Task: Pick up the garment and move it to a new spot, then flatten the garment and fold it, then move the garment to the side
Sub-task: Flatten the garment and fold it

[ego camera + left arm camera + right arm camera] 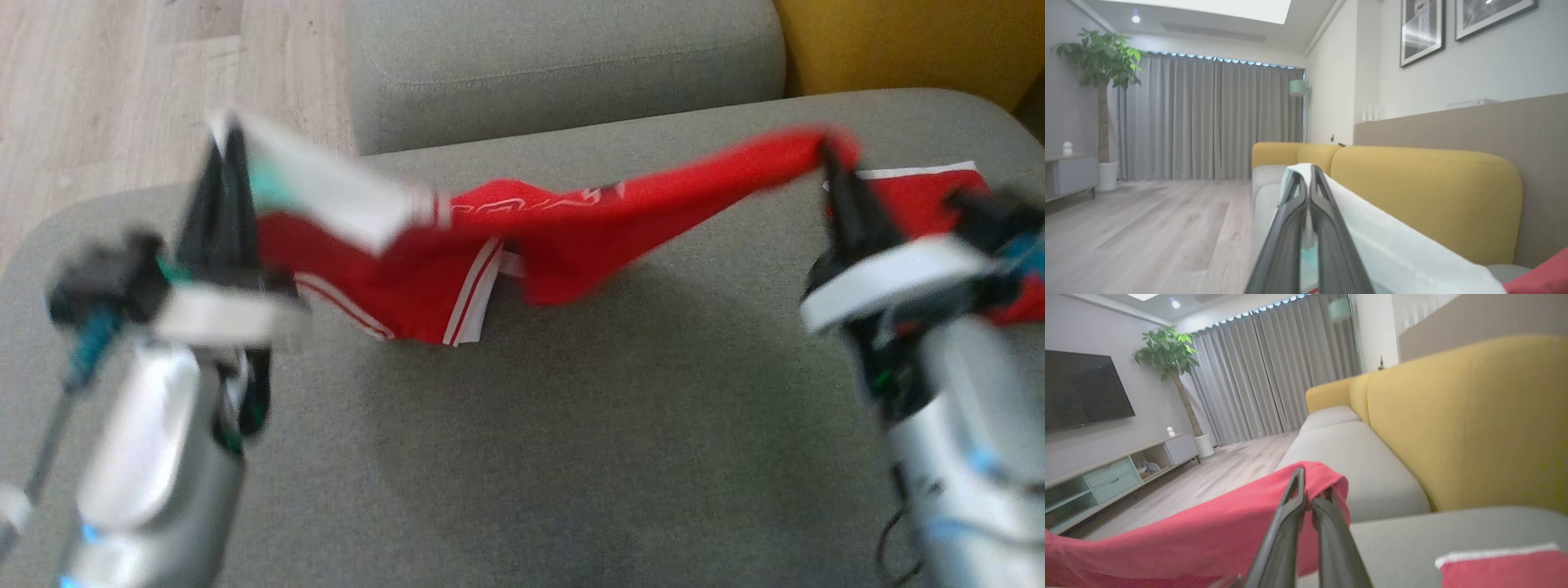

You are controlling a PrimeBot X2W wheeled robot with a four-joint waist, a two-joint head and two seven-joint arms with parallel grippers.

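The red garment (563, 237), trimmed with white stripes, hangs stretched between both grippers above the grey seat cushion (571, 457), its middle sagging. The left gripper (228, 137) is clenched on the garment's white part, which in the left wrist view drapes over the closed fingers (1290, 228). The right gripper (829, 157) is pinched tight on a bunched red edge; the right wrist view shows the cloth folded over its fingertips (1294, 498). A red piece with a white border (922, 189) lies flat on the cushion just beside the right gripper; whether it belongs to the same garment cannot be told. Behind the seat stands a yellow backrest (1466, 424). Across the wooden floor, a white pot (1204, 445) holds a leafy tree (1167, 351), and a low TV cabinet (1106, 477) has an open compartment containing small pale items (1146, 467), too blurred to name.
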